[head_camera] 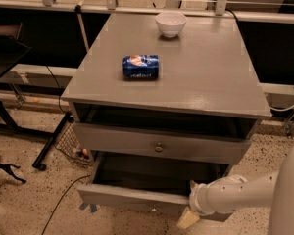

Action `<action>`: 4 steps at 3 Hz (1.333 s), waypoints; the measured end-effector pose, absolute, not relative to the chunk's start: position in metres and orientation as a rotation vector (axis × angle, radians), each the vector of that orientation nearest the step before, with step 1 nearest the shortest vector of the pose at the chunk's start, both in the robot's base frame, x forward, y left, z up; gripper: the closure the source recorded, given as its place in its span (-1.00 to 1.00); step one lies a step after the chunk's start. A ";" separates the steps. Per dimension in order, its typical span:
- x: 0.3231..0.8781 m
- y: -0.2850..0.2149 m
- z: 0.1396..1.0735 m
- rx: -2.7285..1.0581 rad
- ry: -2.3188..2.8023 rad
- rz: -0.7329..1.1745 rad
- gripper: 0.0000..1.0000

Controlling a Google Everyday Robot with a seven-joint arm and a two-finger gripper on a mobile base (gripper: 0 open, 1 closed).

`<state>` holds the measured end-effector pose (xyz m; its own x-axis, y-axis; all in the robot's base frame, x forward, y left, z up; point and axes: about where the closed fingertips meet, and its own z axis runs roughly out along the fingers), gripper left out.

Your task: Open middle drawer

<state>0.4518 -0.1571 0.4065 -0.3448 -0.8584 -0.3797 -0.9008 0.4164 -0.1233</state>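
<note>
Found the wide shallow grey wooden middle drawer drawn well out from the front of the grey wooden cabinet, with the dark interior exposed and the front panel well past the cabinet's front edge. Judged the opening essentially done. Could not see a stop, so could not rule out a little travel left.

Located the gripper low at the drawer's front right corner, touching or just beside the front panel, on the white arm reaching in from the right. Judged grip state released, not clenched. Placed it at the corner, not at the panel's centre.

Noted the taller-fronted grey drawer with round knob directly above, with a dark gap over it. Saw nothing of the lowest drawer, presumably hidden under the open one.

Checked room:
- Had open speckled floor ahead of the drawer front.
- Spotted a thin black cable trailing toward the drawer's front left corner.
- Spotted black metal stand legs just off the cabinet's left side.
- Logged a blue drinks can lying on its side left of centre on the cabinet top.
- Logged a white bowl near the rear edge.
- Rated both well apart from the drawer work.
- Rated the right side tightest, with arm and robot body crowding the cabinet's front right corner.

Left to do, as judged: back out to the right.
</note>
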 end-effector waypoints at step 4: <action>0.448 -0.156 0.410 -1.560 2.265 0.178 0.58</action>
